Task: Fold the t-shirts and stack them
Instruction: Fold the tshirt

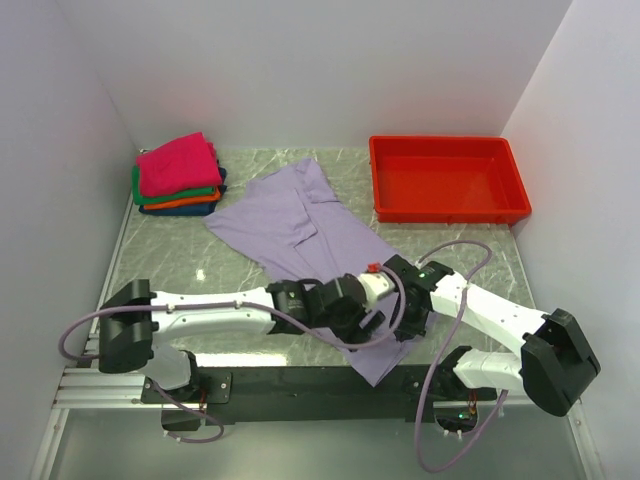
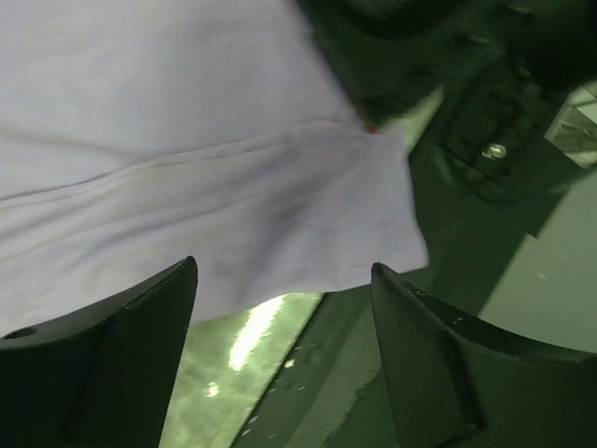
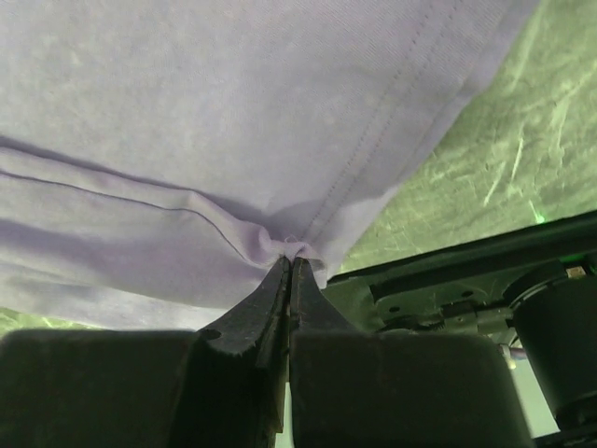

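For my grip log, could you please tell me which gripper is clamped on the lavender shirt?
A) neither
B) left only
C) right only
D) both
C: the right gripper is shut on a bunched fold of the lavender shirt, while the left gripper stands open, clamping no cloth.

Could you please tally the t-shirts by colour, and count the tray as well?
lavender t-shirt: 1
pink t-shirt: 1
green t-shirt: 1
orange t-shirt: 1
dark blue t-shirt: 1
red tray: 1
Total: 6
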Motion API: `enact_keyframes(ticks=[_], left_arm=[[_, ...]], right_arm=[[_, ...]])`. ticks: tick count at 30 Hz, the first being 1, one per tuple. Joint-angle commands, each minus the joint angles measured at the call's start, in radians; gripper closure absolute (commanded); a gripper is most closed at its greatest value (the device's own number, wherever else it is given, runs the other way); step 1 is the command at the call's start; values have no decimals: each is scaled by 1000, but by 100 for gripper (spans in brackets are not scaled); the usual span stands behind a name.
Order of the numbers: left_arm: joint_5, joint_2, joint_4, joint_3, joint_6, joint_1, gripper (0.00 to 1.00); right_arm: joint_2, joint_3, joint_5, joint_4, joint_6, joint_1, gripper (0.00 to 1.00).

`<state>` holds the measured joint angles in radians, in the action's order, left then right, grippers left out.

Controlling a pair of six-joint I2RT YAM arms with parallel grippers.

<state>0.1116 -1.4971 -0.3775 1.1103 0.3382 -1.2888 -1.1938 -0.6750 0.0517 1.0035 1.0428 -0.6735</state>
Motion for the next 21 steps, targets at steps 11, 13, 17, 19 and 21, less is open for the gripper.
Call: enact_keyframes(ticks=[11,13,17,19,21], left_arm=[[-35,-147,173,60,13,-181,8],[5,-172,173,62,18,-201,8],[45,-239,183,69,27,-214,11],[62,-267,178,79,31,-219,12],[63,-279,180,77,36,-221,14]], right_arm=[[-1,40,-9,-74,-116,81,100],[-6,43,-12,-80,-122,86,100],[-4,61,-24,-98,-132,92,100],[2,71,-27,-103,-133,94,100],[16,83,-30,-106,-132,94,100]])
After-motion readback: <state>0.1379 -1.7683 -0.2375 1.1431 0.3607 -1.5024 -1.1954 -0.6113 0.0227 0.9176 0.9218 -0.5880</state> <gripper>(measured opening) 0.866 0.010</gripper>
